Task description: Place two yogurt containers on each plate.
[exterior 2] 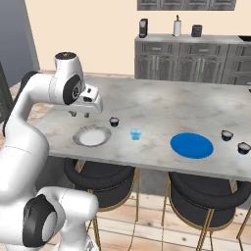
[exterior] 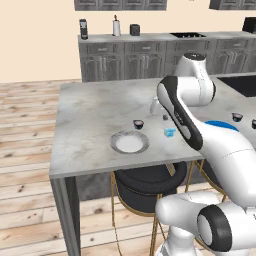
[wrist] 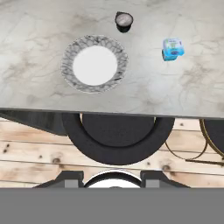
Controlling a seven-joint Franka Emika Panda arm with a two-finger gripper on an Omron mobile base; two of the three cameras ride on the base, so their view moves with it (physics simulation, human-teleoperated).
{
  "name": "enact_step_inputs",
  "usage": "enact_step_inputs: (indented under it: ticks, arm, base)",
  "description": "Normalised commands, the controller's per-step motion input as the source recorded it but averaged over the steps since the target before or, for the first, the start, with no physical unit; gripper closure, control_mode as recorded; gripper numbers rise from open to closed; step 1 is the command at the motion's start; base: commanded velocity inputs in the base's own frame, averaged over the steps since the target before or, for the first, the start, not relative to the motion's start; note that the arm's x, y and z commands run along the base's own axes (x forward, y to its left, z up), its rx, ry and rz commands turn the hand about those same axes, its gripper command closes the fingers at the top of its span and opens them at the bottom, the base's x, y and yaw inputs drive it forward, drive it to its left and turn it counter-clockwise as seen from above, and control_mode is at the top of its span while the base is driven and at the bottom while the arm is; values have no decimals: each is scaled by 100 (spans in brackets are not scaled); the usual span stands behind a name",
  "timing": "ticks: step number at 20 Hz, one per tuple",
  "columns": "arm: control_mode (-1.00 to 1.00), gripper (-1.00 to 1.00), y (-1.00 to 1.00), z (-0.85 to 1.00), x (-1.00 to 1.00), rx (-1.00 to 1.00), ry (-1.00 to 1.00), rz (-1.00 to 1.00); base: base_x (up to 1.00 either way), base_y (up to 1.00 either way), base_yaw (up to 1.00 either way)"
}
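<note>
The white plate with a grey rim (exterior 2: 92, 136) (wrist: 94, 64) (exterior: 129, 142) lies near the counter's front edge. Just behind it stands a dark yogurt container (exterior 2: 114, 121) (wrist: 124, 21) (exterior: 138, 124), with the light blue one (exterior 2: 136, 134) (wrist: 173, 48) (exterior: 170, 132) to its right. The bright blue plate (exterior 2: 191, 145) (exterior: 220, 125) lies farther right, bare, with two more dark containers (exterior 2: 226, 135) (exterior 2: 243, 147) beyond it. My gripper (exterior 2: 80, 114) (wrist: 112, 177) hangs open above the counter, up and left of the white plate, holding nothing.
Round black stools (wrist: 117, 135) (exterior 2: 100, 176) stand under the counter's front edge (wrist: 109, 113). A back counter (exterior 2: 196, 39) carries a coffee machine, a paper-towel roll and a dark box. My own arm hides part of the blue plate in the left base view.
</note>
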Motion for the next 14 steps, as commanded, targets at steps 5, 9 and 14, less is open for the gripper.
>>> enact_step_inputs:
  ticks: [5, 9, 14]
  arm:
    - [-100, -100, 0, -1, -42, 0, -2, 0]
    - [-100, -100, -2, -44, -1, -3, 7, 0]
    - [-100, -100, 0, -36, 55, -2, 6, -1]
  base:
    - [0, 0, 0]
    - [0, 0, 0]
    - [0, 0, 0]
